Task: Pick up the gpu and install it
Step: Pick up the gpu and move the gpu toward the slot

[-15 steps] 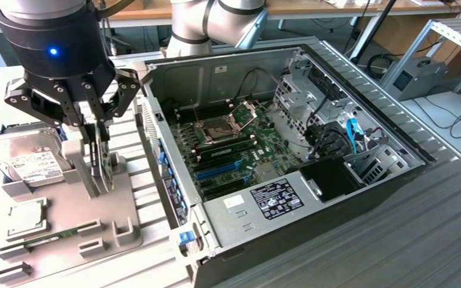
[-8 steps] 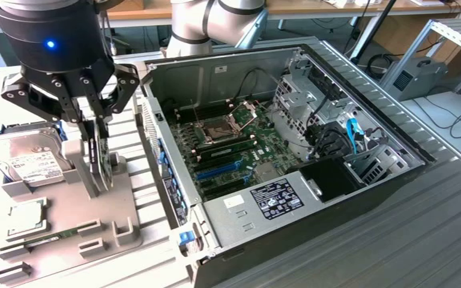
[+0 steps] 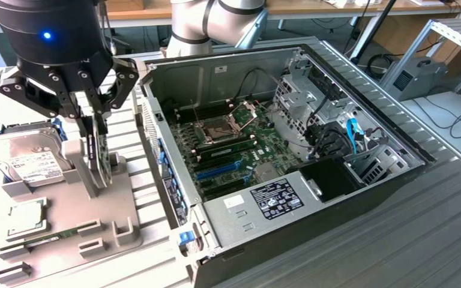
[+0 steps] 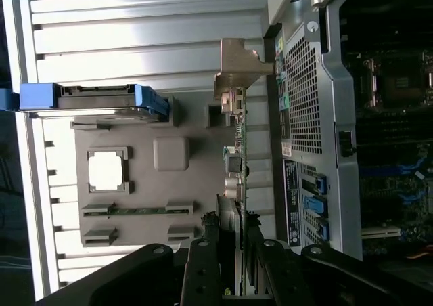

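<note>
The pincer (image 3: 93, 135) is pinching the gpu (image 3: 96, 171) directly beneath it. The narrow grip is risking the card pivoting and jamming against the holder (image 3: 70, 210).

1. You see the gpu (image 4: 241, 158) edge-on: green circuit board with a dull silver metal bracket (image 4: 237, 66).
2. Your holder tray (image 3: 86, 210) looks like smooth, matt grey plastic.
3. The computer case (image 3: 214, 228) is bare sheet metal — its rear panel perforated.
4. The hard drive (image 3: 22, 159) shows you a shiny metal top — plus a white paper label.
</note>
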Action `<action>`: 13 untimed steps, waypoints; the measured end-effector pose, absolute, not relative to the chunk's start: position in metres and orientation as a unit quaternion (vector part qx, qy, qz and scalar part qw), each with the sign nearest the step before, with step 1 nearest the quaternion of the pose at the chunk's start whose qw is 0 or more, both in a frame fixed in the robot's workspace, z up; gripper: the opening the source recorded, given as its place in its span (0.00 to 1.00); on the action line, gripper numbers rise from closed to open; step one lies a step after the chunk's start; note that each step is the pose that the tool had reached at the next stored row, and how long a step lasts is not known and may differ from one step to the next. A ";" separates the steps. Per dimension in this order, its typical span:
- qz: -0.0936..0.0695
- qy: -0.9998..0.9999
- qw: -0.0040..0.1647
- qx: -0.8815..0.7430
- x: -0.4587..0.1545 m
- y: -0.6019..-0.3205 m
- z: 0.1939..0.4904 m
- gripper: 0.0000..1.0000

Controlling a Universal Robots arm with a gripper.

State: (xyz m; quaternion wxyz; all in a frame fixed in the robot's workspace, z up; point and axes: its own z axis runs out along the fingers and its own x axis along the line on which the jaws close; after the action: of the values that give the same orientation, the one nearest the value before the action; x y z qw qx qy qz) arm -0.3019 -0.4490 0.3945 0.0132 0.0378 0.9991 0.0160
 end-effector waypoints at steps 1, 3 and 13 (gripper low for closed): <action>0.016 0.999 0.013 0.038 -0.302 -0.449 0.395 0.26; 0.016 0.999 0.013 0.038 -0.302 -0.449 0.397 0.26; 0.016 0.999 0.013 0.038 -0.302 -0.449 0.407 0.26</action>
State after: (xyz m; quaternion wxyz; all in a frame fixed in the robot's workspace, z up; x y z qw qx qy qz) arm -0.3019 -0.4490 0.4073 0.0133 0.0378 0.9991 0.0160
